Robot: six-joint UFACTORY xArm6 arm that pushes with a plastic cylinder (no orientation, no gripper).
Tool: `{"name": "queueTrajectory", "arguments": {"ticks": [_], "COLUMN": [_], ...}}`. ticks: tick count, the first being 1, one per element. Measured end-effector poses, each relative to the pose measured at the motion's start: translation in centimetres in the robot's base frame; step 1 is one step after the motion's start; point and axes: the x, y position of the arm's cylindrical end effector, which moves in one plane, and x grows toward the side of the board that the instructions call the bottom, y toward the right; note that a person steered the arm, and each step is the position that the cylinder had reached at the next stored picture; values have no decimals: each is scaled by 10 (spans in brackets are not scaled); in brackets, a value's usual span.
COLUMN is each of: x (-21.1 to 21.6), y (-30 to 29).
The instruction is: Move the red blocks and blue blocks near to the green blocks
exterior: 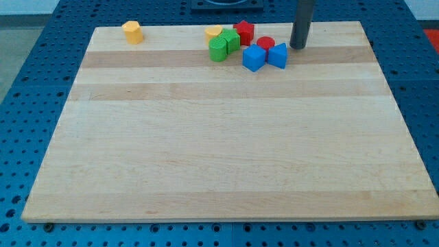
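Observation:
My tip (298, 47) stands near the view's top, just right of the block cluster, close to the blue triangular block (278, 55) but apart from it. A blue cube (253, 58) sits left of that block, with a red cylinder (266, 44) behind them. A red star block (243, 31) sits further to the view's top. A green star-like block (230, 39) and a green cylinder (218, 49) stand at the cluster's left, touching each other. A yellow heart block (213, 32) sits behind the green ones.
A yellow hexagonal block (133, 31) stands alone near the board's top left edge. The wooden board (226, 151) lies on a blue perforated table (27, 82).

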Motion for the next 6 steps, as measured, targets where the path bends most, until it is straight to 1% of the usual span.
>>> {"name": "queueTrajectory", "arguments": {"ticks": [1, 2, 4, 6], "x": [22, 30, 30, 29], "y": [0, -3, -57, -65]}}
